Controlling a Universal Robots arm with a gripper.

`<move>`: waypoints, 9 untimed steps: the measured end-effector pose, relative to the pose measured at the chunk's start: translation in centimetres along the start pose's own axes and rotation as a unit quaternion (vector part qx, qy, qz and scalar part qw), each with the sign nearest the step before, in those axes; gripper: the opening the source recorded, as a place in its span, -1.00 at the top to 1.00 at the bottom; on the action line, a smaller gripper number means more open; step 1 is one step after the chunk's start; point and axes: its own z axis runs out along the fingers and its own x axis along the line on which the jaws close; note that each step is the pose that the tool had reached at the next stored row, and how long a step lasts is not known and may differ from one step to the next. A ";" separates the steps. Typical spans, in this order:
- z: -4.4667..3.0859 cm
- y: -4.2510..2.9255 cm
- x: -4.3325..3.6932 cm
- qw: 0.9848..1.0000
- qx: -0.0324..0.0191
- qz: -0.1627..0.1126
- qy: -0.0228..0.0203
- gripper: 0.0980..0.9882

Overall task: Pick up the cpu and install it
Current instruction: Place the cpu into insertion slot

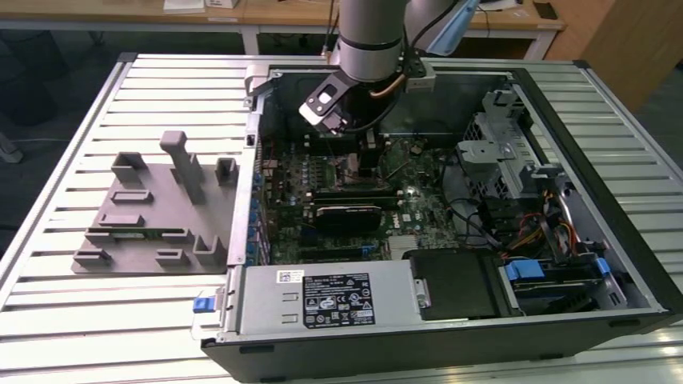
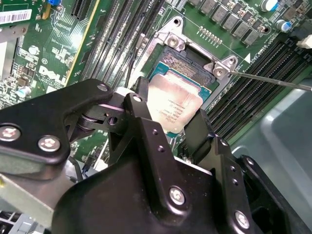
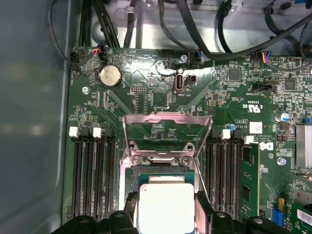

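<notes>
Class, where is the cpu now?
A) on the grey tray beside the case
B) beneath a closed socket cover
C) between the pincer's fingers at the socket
C: in the second wrist view the cpu lies between the fingers of the pincer, over the socket.

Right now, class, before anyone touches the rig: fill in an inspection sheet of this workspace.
Surface: slatted metal table bearing an open computer case.
Job's things: cpu at the open socket; load plate raised; the chip is not seated.
Clutter: grey slotted fixture on the table, on the exterior view's left of the case.
Pincers: one pincer, shut on the cpu's edges.
Cables: black cables beyond the motherboard; coloured wires inside the case.
Surroundings: wooden desks behind.
</notes>
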 end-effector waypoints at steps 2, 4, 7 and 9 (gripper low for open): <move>0.17 -0.01 0.01 1.000 0.000 0.000 -0.001 0.00; 0.36 -0.01 0.01 1.000 0.000 0.000 -0.001 0.00; 0.59 -0.03 0.02 1.000 0.000 0.000 -0.001 0.00; 0.62 -0.04 0.02 1.000 0.000 0.000 -0.001 0.00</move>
